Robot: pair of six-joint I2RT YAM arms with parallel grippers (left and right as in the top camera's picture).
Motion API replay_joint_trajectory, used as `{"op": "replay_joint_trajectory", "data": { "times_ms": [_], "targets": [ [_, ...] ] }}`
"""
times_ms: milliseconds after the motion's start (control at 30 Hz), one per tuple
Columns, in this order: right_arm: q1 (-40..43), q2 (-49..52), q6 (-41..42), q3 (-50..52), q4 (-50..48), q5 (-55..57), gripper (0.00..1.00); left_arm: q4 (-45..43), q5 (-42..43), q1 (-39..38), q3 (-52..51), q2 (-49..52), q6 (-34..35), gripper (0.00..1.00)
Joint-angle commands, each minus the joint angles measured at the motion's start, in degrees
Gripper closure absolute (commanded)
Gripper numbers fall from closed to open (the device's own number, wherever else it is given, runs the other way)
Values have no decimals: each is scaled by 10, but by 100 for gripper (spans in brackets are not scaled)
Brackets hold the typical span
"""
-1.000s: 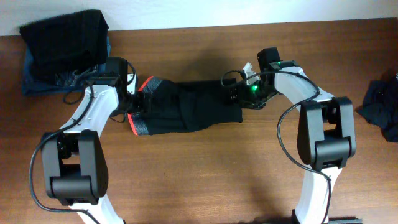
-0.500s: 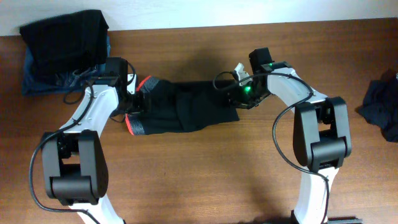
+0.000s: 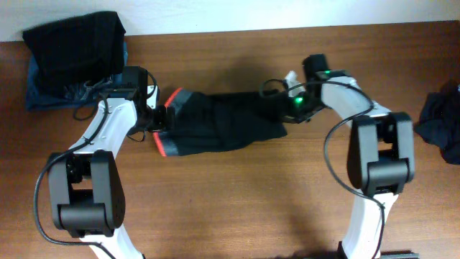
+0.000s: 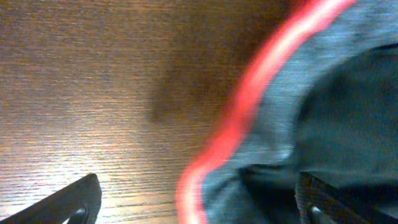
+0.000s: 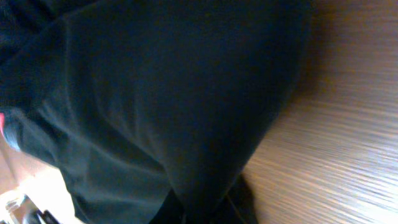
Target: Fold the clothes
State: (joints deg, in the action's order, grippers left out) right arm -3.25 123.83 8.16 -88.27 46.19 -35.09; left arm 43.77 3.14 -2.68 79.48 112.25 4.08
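Brown wooden worktop (image 3: 237, 208) carries a long black garment (image 3: 223, 128) stretched between both arms. Over its grey, red-edged waistband (image 4: 273, 124) the left claw (image 3: 161, 119) is spread wide, while the right claw (image 3: 282, 109) pinches the opposite end. Farther back, dark folded clothes (image 3: 72, 47) sit in the left corner.

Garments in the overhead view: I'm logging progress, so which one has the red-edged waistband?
The long black piece lying stretched out mid-view; the folded pile at top left and the dark heap at the right edge show no red.
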Motion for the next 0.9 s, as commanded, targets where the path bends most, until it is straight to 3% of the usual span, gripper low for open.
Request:
{"op": "replay_joint_trajectory", "data": {
  "times_ms": [0,167,400,667,867],
  "targets": [
    [63,-12,-5,2,11,13,96,0,0,-3,1,5,-3,1],
    [116,-33,-22,2,31,22,96,0,0,-3,1,5,-3,1],
    [134,-91,-22,-15,75,135,96,0,0,-3,1,5,-3,1],
    [90,-158,-18,-59,96,159,96,-2,0,-3,1,5,-3,1],
    [-7,-166,38,-71,82,222,96,-2,0,-3,1,5,-3,1]
  ]
}}
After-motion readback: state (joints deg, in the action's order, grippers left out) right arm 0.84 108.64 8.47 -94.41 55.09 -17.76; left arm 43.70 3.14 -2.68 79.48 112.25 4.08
